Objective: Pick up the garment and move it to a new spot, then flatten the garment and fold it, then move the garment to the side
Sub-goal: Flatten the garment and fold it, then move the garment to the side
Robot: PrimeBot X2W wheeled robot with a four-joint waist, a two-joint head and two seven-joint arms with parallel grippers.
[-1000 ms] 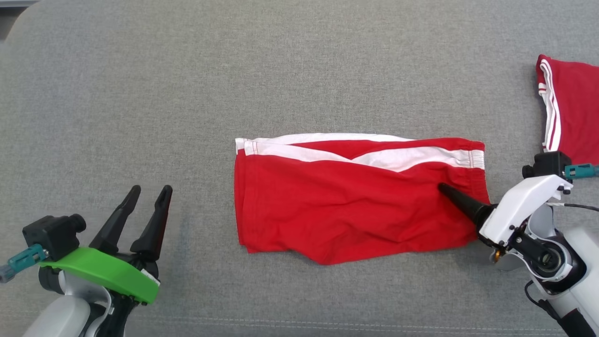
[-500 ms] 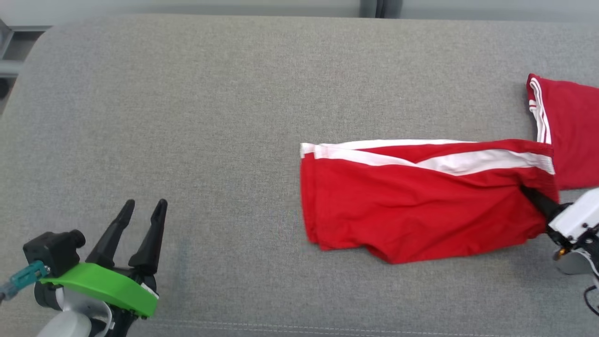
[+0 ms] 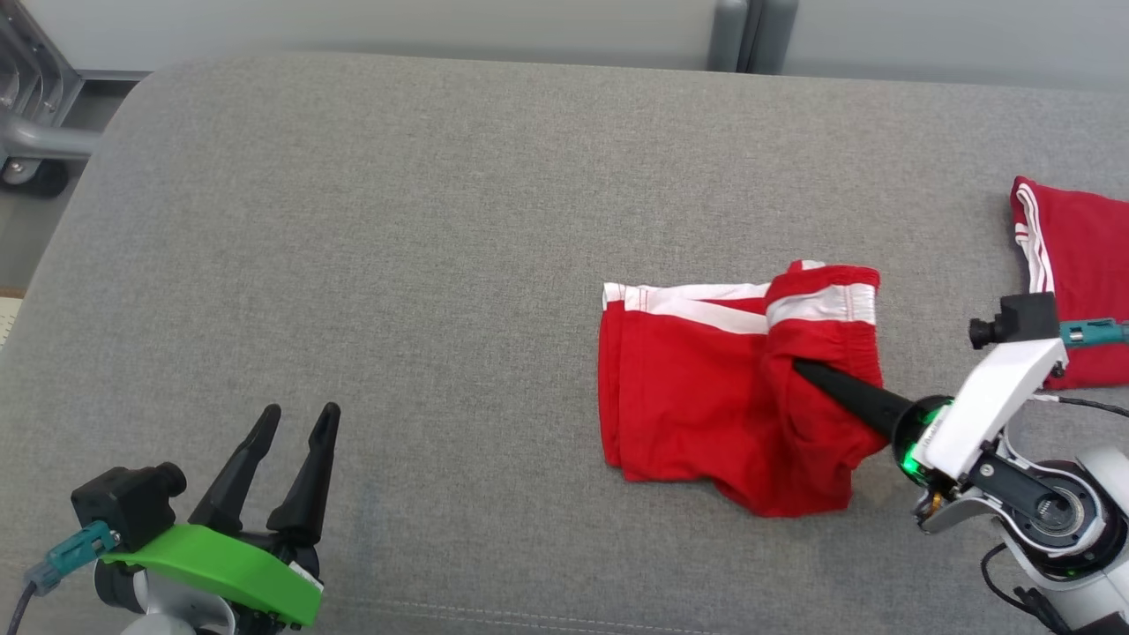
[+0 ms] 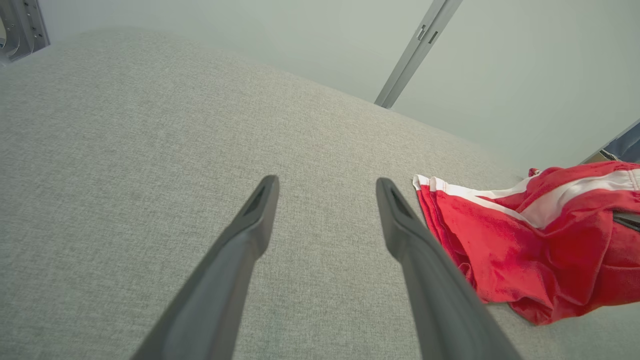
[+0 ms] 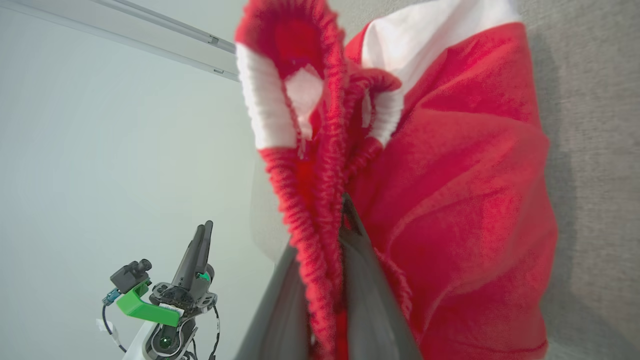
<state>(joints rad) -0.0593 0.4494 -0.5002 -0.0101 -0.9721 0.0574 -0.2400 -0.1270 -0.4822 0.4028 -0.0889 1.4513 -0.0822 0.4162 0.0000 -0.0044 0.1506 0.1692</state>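
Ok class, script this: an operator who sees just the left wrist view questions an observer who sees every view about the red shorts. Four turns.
Operator: Are the shorts gripped?
Observer: Yes, the right gripper is shut on their waistband.
Operator: Any other clothes out there?
Observer: A second red garment lies further right on the cushion, apart from the shorts.
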